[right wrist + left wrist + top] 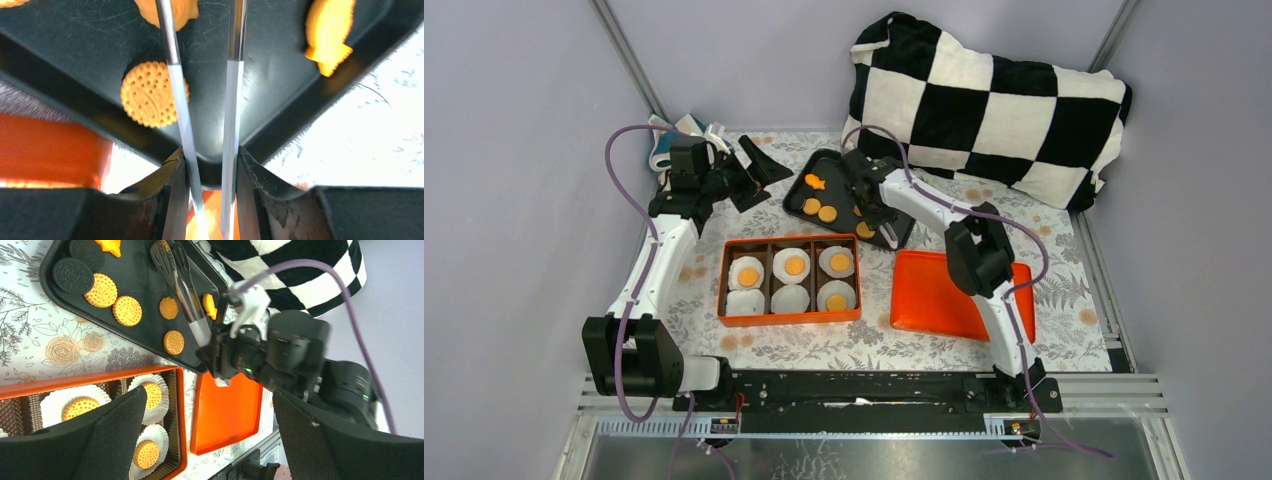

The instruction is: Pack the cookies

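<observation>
You have bright, even light with soft shadows beside the black tray [834, 168]. In your right wrist view, the surface [360, 130] right of that tray washes out white, the tongs [231, 110] glint, and the right gripper [210, 156] is blurred close up.

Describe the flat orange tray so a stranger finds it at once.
Start at the big checkered cushion. In front of it, right of the divided orange box, lies the flat orange tray. Unlike the box, it has no compartments.

Tongs [232, 100] run out past the top edge
Right wrist view: one tong arm covers the edge of the round cookie [145, 95]; the fish-shaped cookie [327, 35] is cropped at top, the tongs' tips unseen.
</observation>
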Robot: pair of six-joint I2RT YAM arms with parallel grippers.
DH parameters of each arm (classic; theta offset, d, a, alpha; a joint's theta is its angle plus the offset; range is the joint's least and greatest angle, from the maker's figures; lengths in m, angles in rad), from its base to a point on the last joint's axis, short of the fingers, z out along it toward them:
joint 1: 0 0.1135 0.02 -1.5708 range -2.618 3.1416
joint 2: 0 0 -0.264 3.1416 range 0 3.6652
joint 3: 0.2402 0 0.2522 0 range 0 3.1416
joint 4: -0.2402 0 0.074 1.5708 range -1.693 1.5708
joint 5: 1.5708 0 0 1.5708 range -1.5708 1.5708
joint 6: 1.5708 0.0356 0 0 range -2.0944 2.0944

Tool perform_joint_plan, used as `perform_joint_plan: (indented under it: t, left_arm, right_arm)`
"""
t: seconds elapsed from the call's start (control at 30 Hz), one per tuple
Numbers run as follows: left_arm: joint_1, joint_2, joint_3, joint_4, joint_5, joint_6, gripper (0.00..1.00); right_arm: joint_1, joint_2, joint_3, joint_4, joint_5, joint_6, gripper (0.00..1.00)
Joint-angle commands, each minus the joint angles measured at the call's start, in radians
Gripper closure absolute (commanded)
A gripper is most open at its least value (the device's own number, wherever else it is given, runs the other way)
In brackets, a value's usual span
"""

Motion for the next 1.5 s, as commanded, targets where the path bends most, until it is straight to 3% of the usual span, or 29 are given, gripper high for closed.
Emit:
perform_joint_plan:
  t: [0.0, 0.27, 0.5, 0.77, 1.1, 1.33, 1.47]
  left_arm:
    - [0.003, -0.014, -0.002, 0.039, 0.001, 0.007, 0.01]
    - [0.003, -0.009, 0.004, 0.040, 0.002, 0.008, 0.01]
    - [0.003, -0.020, -0.001, 0.039, -0.007, 0.007, 0.01]
    - [0.003, -0.024, 0.025, 0.005, -0.034, 0.025, 0.01]
    - [0.003, -0.033, 0.024, 0.002, -0.035, 0.024, 0.01]
    - [0.003, -0.039, 0.029, 0.003, -0.037, 0.023, 0.01]
    - [0.003, -0.037, 0.031, 0.004, -0.032, 0.025, 0.01]
  right_arm:
    - [0.002, -0.247, -0.033, 0.034, 0.022, 0.005, 1.00]
    - [0.028, -0.503, -0.193, 0.035, -0.106, 0.028, 1.00]
    - [0.193, -0.644, -0.260, -0.025, -0.103, 0.048, 1.00]
    - [0.445, -0.668, -0.258, -0.109, -0.160, 0.098, 1.00]
    - [0.520, -0.655, -0.344, -0.117, -0.217, 0.131, 1.00]
    - [0.537, -0.625, -0.325, -0.095, -0.255, 0.134, 0.90]
    - [0.543, -0.607, -0.320, -0.087, -0.284, 0.132, 0.70]
